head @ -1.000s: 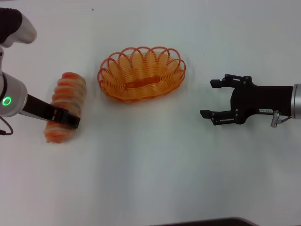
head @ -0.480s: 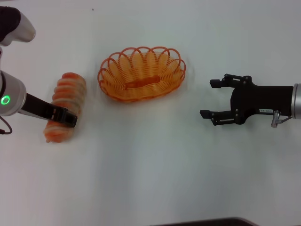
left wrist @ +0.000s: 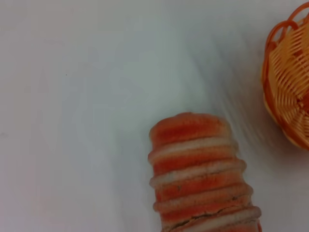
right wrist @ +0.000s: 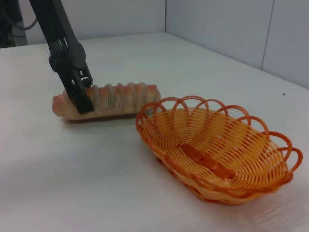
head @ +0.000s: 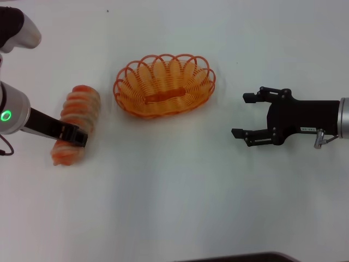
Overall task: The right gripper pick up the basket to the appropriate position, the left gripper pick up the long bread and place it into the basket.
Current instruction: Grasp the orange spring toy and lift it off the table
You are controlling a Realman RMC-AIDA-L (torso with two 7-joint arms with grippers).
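The long bread, striped orange-red and beige, lies on the white table at the left; it also shows in the left wrist view and the right wrist view. My left gripper is down at the bread, lying across the part nearest me, and shows against the bread's side in the right wrist view. The orange wire basket stands empty at the table's middle, right of the bread, seen close in the right wrist view. My right gripper is open and empty, a short way right of the basket.
The white table has bare surface in front of the basket and between the basket and the right gripper. A dark edge shows at the near side. Grey wall panels stand beyond the table's far end.
The left gripper has partly closed at the bread. The bread, the basket and the right arm have not moved.
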